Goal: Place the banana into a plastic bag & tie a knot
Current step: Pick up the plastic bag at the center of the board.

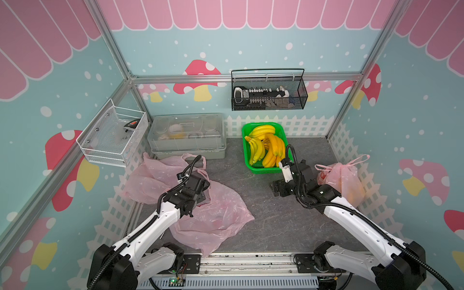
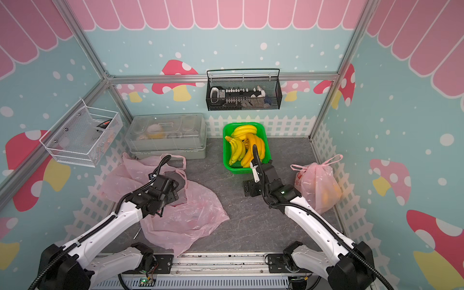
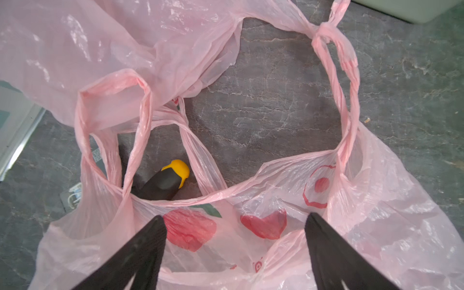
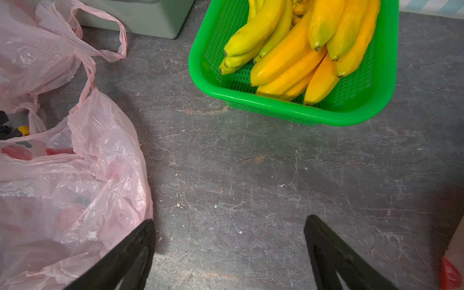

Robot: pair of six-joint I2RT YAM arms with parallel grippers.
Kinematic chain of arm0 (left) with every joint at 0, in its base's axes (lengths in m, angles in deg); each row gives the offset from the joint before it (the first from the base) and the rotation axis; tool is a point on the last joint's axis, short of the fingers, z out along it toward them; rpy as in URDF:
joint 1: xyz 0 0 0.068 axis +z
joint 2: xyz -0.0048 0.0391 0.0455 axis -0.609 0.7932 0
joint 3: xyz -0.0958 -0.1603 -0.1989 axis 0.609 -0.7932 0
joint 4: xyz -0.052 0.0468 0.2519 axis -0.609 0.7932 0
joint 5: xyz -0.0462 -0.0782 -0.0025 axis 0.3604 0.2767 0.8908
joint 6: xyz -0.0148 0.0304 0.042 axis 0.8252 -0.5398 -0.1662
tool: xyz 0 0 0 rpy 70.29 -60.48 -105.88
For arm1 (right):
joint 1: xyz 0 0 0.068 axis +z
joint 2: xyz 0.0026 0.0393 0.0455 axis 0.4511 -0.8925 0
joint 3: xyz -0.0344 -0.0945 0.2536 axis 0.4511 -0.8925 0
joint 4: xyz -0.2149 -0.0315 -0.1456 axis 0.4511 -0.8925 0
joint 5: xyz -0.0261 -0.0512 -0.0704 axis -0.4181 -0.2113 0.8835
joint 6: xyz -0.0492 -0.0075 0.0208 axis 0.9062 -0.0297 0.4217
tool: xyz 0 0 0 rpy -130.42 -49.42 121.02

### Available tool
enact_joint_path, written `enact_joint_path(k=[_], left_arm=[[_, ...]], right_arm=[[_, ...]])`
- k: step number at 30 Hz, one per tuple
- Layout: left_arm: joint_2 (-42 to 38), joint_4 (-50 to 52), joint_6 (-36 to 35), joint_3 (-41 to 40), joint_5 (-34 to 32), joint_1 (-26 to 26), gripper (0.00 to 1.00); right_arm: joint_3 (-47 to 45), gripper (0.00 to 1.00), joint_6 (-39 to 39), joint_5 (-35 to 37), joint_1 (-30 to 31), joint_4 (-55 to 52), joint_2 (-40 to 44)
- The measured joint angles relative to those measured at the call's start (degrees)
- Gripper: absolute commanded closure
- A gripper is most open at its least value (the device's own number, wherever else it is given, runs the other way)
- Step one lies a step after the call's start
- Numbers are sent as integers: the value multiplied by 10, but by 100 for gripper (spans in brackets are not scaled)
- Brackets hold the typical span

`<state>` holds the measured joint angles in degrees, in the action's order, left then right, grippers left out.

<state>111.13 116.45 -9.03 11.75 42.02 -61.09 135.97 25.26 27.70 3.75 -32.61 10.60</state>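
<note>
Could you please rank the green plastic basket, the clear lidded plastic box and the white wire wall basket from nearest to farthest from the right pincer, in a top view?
1. Green plastic basket, just beyond the open right pincer.
2. Clear lidded plastic box, back left on the table.
3. White wire wall basket, on the left wall.

The right gripper (image 4: 229, 219) hangs over bare grey tabletop (image 4: 251, 170), its jaws spread wide with nothing between them. Ahead of it, well apart, a green plastic basket (image 4: 288, 114) holds bunches of yellow bananas (image 4: 283, 62). A crumpled pink plastic bag (image 4: 100, 175) lies just beside one finger (image 4: 120, 261), its handles reaching toward a grey-green box (image 4: 140, 17) farther ahead.
</note>
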Motion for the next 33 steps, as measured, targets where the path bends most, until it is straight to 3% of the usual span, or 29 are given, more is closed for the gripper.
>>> enact_joint_path(k=[11, 18, 23, 30, 33], left_arm=[[16, -33, 66, -71, 49, 23, 31], [10, -61, 81, -94, 78, 21, 52], [29, -89, 76, -103, 97, 21, 54], [116, -145, 61, -102, 127, 13, 48], [144, -162, 54, -89, 127, 9, 52]], right_arm=[[-4, 11, -5, 11, 5, 10, 0], [-8, 12, -8, 13, 10, 15, 0], [-8, 13, -11, 13, 13, 22, 0], [-8, 13, -13, 15, 19, 22, 0], [-8, 13, -16, 17, 21, 22, 0]])
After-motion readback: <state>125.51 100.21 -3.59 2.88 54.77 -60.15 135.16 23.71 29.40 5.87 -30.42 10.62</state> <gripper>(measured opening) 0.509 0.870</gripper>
